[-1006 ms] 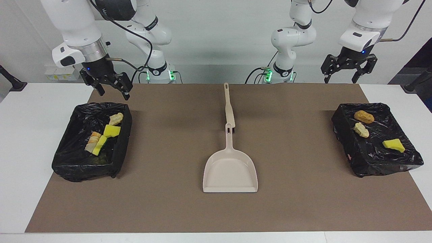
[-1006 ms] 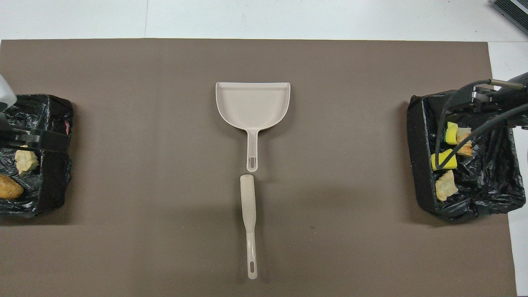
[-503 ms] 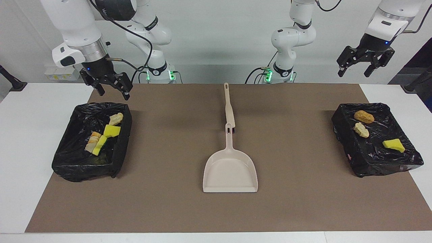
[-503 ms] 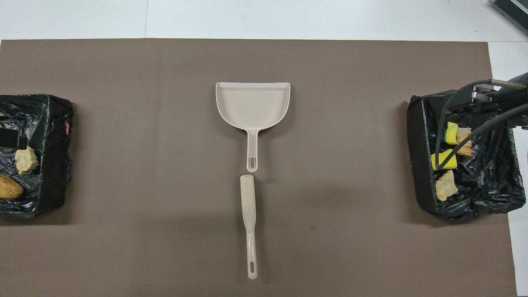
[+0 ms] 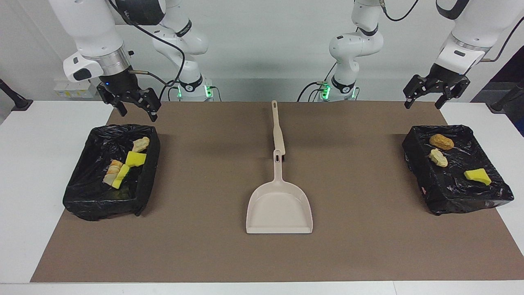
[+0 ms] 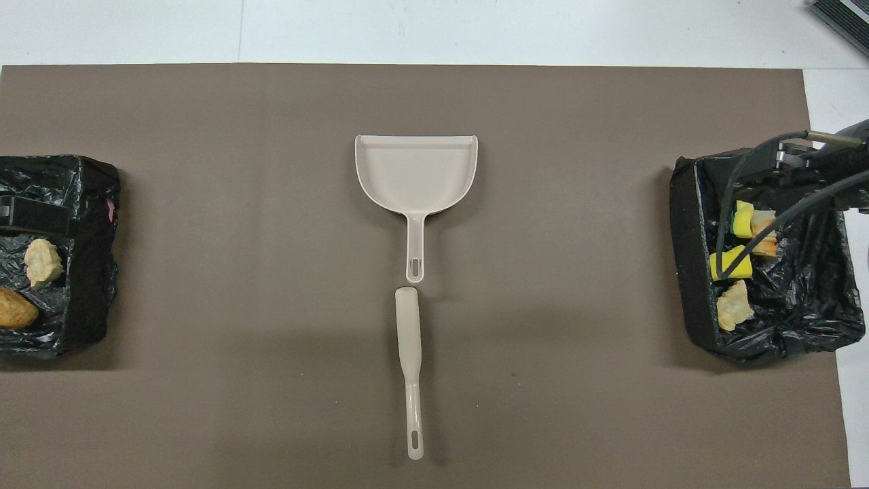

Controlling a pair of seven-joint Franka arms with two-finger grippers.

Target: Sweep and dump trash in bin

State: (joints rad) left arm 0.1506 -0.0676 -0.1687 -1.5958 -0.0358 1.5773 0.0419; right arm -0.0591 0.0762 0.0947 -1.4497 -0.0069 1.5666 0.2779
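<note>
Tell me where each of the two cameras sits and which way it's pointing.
Facing view: high across the table, looking at the robots; both arms show, left gripper and right gripper open above the two black-lined bins.
Overhead view: high above the robots' end, looking steeply down and forward; only part of the right gripper and a sliver of the left show.
Shared: beige plastic dustpan, beige brush, brown mat, half a turn apart.

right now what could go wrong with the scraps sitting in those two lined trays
The brush lies end to end with the dustpan, almost touching its handle, so grabbing one could shove the other. The left hand and right hand, both open, hang near the bag-lined trays; a low pass might snag the loose plastic.
</note>
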